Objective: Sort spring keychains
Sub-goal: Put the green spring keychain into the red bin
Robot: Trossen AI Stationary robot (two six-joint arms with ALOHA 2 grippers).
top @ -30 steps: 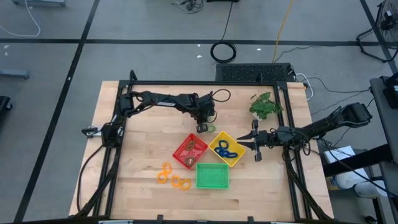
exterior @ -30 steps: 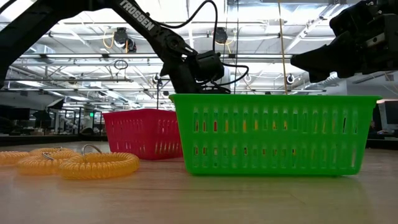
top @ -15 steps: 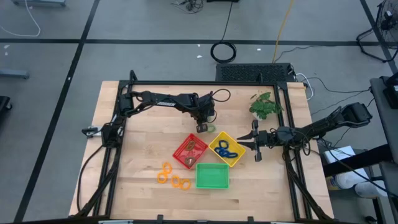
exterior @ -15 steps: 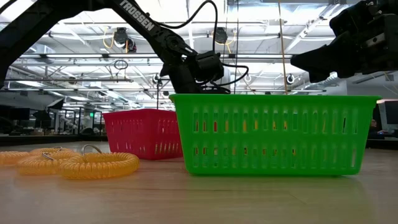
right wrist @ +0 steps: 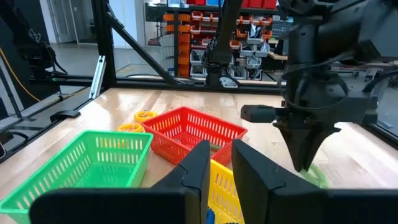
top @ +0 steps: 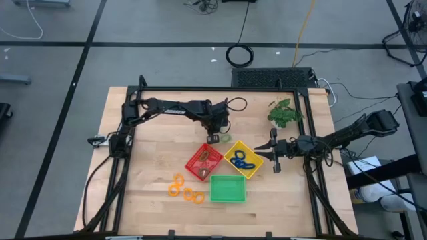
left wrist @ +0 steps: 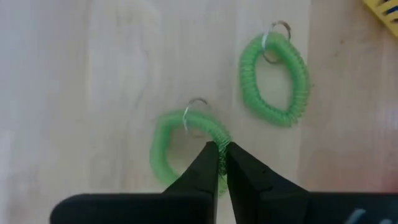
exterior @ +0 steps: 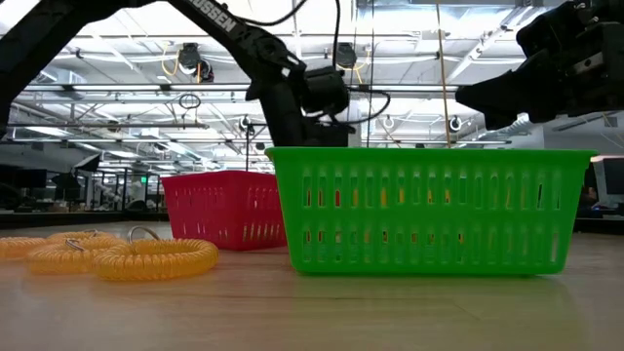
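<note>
Leftmost on the table [top: 133,167], at about 7 o'clock from the red tray [top: 204,161], lies a cluster of orange spring keychains [top: 185,190]; in the low view they rest on the wood beside the tray fronts [exterior: 127,256]. At 12 o'clock from the red tray, the left hand [top: 214,137] hangs over the table with its fingers pressed together, pinching the coil of one green spring keychain [left wrist: 186,149]. A second green spring keychain [left wrist: 275,79] lies just beside it, apart, flat on the wood. Between 4 and 5 o'clock from the red tray sits the green tray [top: 228,188], touching or nearly touching it. At 3 o'clock from the red tray stands the yellow tray [top: 244,159], which holds blue spring keychains [top: 241,161]. At 3 o'clock from the yellow tray waits the right hand [top: 273,153], its fingers standing slightly apart with nothing between them [right wrist: 217,163]. At 1 o'clock from the yellow tray stands a leafy plant [top: 284,112].
</note>
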